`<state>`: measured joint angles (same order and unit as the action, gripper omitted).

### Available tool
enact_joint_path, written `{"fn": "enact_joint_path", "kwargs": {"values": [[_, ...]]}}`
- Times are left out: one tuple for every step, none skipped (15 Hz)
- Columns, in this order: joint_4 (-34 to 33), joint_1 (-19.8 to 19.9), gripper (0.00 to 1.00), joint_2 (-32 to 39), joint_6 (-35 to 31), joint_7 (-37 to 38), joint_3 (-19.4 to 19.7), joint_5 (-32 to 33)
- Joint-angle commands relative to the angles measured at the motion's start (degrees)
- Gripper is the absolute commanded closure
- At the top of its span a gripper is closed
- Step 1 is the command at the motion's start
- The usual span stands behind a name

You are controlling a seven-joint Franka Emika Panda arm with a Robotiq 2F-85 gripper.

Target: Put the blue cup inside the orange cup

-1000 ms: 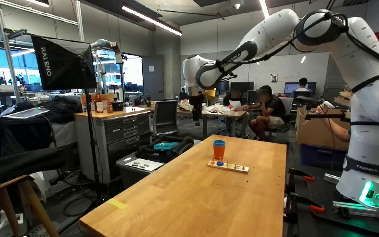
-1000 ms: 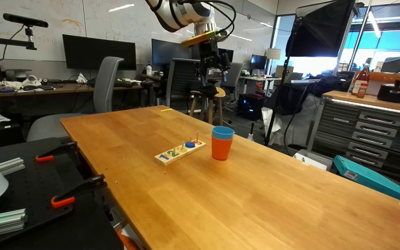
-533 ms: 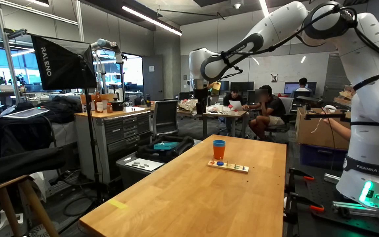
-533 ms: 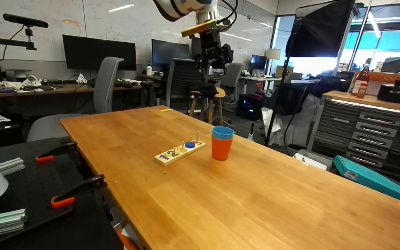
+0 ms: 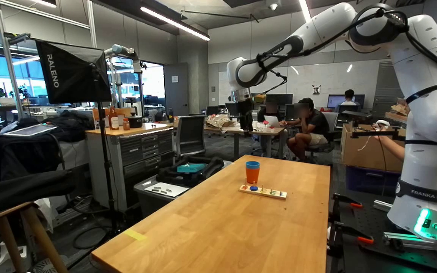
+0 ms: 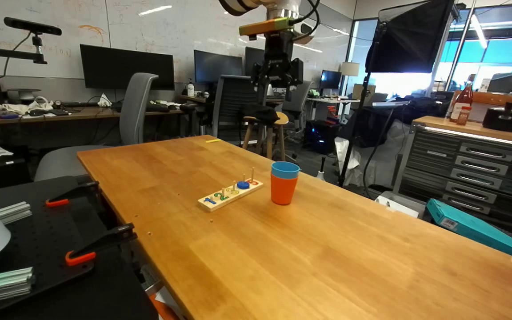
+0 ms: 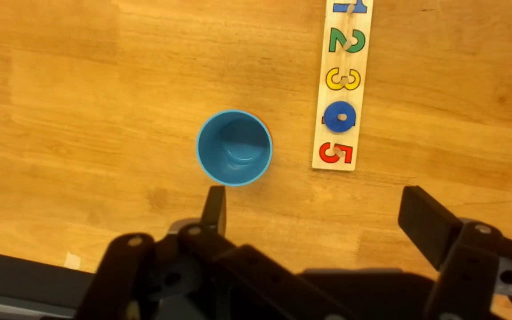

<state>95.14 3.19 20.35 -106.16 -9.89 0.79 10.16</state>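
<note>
The blue cup (image 6: 285, 170) sits inside the orange cup (image 6: 283, 192), with only its upper band showing above the orange rim. Both stand upright on the table, and this stack also shows in an exterior view as the blue cup (image 5: 252, 164) over the orange cup (image 5: 252, 176). In the wrist view I look down into the blue cup (image 7: 234, 148); only a sliver of the orange cup (image 7: 266, 126) shows at its edge. My gripper (image 7: 313, 195) is open, holds nothing, and is raised well above the table, apart from the cups. It shows in both exterior views (image 5: 246, 131) (image 6: 277, 94).
A wooden number strip with pegs (image 7: 342, 95) and a blue disc (image 7: 340, 117) lies beside the cups on the wooden table (image 6: 327, 249). A softbox lamp (image 5: 73, 72) stands beyond the table's side. Black clamps (image 6: 105, 242) grip the table edge near the robot base.
My arm has moved up and back toward its base, and the gripper has shifted to the right in one exterior view. The cups and the number strip have not moved.
</note>
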Motion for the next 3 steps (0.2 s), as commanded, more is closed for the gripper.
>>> {"fn": "enact_joint_path", "kwargs": {"values": [[-0.27,-0.06,0.00,-0.13,0.48,-0.45,0.28,-0.60],[-0.34,-0.02,0.00,-0.29,0.74,-0.54,0.27,-0.73],[-0.35,-0.02,0.00,-0.38,0.92,-0.55,0.25,-0.76]]}}
